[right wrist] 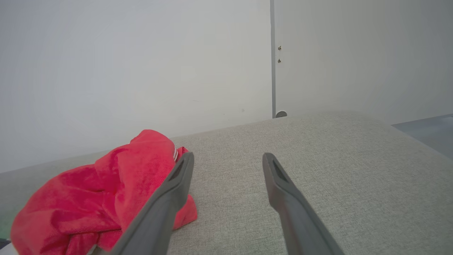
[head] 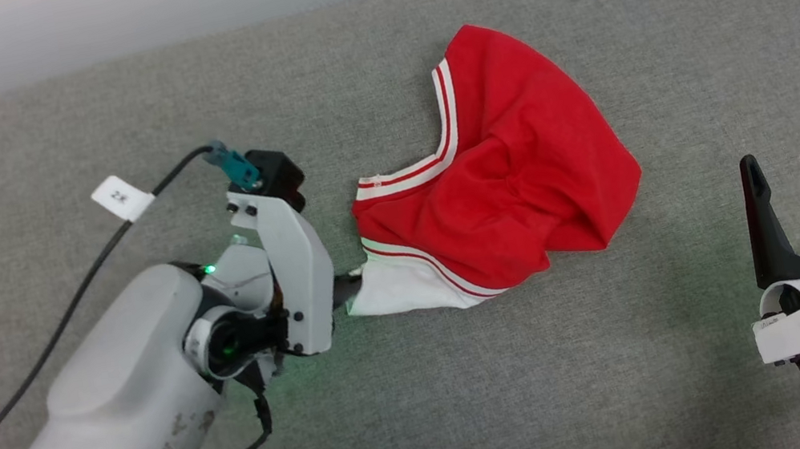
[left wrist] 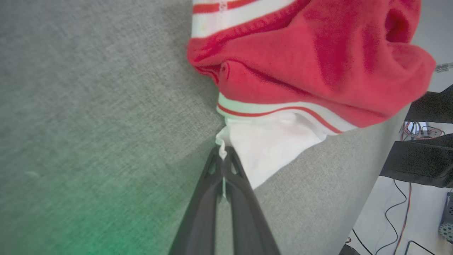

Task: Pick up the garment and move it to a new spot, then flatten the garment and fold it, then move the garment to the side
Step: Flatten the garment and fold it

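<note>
garment (head: 507, 182): bunched red heap near the middle of the grey padded surface (head: 479, 406), a bit toward the robot's right; not flattened, no fold made, lettering not visible.
white panel (head: 407, 292): pokes out of the heap's near-left corner, flat on the surface; lowest and loosest flap, so probably chosen as the grab point.
striped trim (head: 446, 135): curls across the heap and along the panel's edge; marks the hems, handy for finding corners when spreading.
left gripper (left wrist: 223, 150): fingers pressed together, pinching the tip of the white panel; sliver of cloth visible between the tips in the left wrist view; held low, slanted about midway between level and straight down, likely to catch the edge at a slant rather than stab down.
grip depth: shallow, corner only; one layer or more, hard to tell from the wrist view.
step: pick-up for the move to a new spot, judged; lift not yet begun.
risk: corner slipping out on the lift; heap dragging instead of rising.
right gripper (head: 779, 161): fingers spread wide, nothing between them; at near right, well apart from the garment; likely free for flattening.
cable (head: 57, 314): trails off the left arm with a white tag (head: 122, 198), clear of the cloth.
</note>
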Robot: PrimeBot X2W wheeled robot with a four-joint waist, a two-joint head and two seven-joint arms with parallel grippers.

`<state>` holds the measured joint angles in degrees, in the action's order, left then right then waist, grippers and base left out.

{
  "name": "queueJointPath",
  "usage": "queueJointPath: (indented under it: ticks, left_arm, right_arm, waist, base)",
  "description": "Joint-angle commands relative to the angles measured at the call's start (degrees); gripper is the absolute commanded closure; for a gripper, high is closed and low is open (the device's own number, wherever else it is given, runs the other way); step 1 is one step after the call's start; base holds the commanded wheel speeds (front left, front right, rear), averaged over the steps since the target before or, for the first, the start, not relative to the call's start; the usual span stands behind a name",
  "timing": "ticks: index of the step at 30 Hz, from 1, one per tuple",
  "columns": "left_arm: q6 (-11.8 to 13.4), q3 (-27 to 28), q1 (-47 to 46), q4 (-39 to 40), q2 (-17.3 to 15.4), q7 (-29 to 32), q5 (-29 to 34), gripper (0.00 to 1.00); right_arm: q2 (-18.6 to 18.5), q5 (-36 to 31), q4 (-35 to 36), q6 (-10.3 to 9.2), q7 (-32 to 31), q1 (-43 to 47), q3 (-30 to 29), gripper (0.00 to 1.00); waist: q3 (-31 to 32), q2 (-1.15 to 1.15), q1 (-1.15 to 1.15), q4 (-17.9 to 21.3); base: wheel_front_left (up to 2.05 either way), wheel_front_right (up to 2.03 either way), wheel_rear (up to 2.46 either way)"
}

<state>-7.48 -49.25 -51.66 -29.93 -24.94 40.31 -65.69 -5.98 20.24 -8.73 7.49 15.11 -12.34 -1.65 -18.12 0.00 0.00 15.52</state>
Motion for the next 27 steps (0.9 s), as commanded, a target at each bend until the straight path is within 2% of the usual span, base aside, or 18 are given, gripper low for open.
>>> queueJointPath:
  ticks: [1, 8, 17, 21, 24, 27]
  left_arm:
    - [0.01, -0.62, 0.07, 0.25, 0.25, 0.05, -0.88, 1.00]
    - [0.01, -1.90, -2.10, 0.34, -0.65, -4.88, -2.64, 1.00]
    - [0.01, 2.02, -6.09, -0.73, -5.94, -15.29, -2.21, 1.00]
    - [0.17, 4.90, -7.32, -2.09, -7.76, -22.06, -1.10, 1.00]
    - [2.79, 6.46, -7.58, -4.56, -7.80, -26.07, -0.08, 1.00]
    - [5.21, 5.44, -6.55, -7.54, -7.58, -24.51, 0.33, 1.00]
  right_arm:
    - [0.05, -0.28, -0.04, 0.00, 0.05, -0.60, -0.24, 0.00]
    - [-0.37, -0.65, 0.03, 0.00, 0.05, 1.10, -0.79, 0.00]
    - [-0.72, -1.09, 0.18, 0.00, 0.05, 2.57, -0.68, 0.00]
    - [-0.93, -1.31, 0.28, 0.00, 0.05, 2.46, -0.57, 0.00]
    - [-1.22, -1.32, 0.34, 0.00, 0.05, 2.59, -0.49, 0.00]
    - [-1.40, -1.27, 0.47, 0.00, 0.05, 2.85, -0.40, 0.00]
  waist:
    - [0.21, 0.00, 0.00, -0.21]
    - [1.87, 0.00, 0.00, -2.22]
    - [4.65, 0.00, 0.00, -5.86]
    - [5.41, 0.00, 0.00, -6.87]
    - [5.67, 0.00, 0.00, -7.34]
    - [5.70, 0.00, 0.00, -7.64]
  base:
    - [0.00, 0.00, 0.00]
    - [0.00, 0.00, 0.00]
    - [0.00, 0.00, 0.00]
    - [0.00, 0.00, 0.00]
    - [0.00, 0.00, 0.00]
    - [0.00, 0.00, 0.00]
